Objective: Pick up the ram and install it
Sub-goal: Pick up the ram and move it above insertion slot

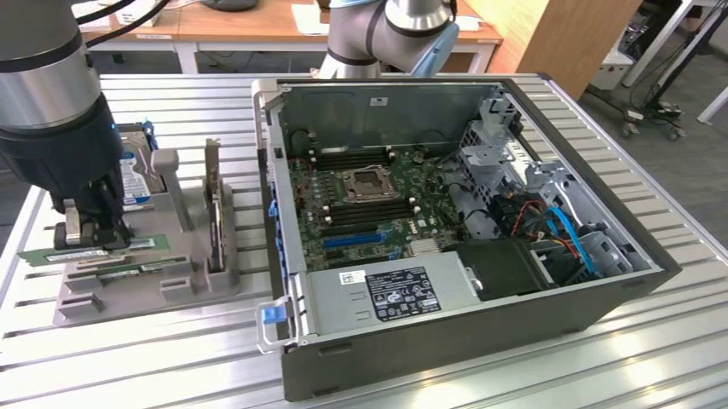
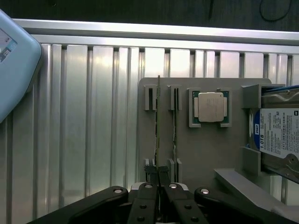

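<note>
Slatted metal table (image 1: 170, 358) | gripper (image 2: 159, 175) pinched on ram (image 2: 158, 121) | drive label (image 2: 280, 130) reads 1.0TB

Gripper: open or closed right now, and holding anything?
Gripper: fingers closed on the ram, which is held in the air above the grey holder.
</note>
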Controlling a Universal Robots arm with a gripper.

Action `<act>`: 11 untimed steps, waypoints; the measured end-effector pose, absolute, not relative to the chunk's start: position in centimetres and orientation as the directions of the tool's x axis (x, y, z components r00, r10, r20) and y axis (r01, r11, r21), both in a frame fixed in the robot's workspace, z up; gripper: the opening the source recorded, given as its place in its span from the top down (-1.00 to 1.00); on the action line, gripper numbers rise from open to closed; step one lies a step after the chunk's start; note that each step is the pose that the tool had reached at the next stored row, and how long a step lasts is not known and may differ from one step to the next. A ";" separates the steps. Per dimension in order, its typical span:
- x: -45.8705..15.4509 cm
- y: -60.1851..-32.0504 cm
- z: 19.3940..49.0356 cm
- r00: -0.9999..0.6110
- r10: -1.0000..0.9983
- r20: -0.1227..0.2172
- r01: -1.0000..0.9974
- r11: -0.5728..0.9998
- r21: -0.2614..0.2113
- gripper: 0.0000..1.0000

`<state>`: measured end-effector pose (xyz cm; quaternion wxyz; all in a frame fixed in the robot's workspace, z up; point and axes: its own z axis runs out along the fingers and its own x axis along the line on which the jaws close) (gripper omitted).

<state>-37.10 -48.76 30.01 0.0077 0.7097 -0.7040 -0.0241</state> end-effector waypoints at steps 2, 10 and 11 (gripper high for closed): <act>-37.1 -48.8 30.3 0.008 -1.000 -0.023 -0.999 -0.009 0.045 0.76; -37.1 -48.8 31.7 0.008 -1.000 -0.023 -0.999 -0.009 0.045 0.76; -37.1 -48.8 31.9 0.008 -1.000 -0.023 -0.999 -0.009 0.045 0.76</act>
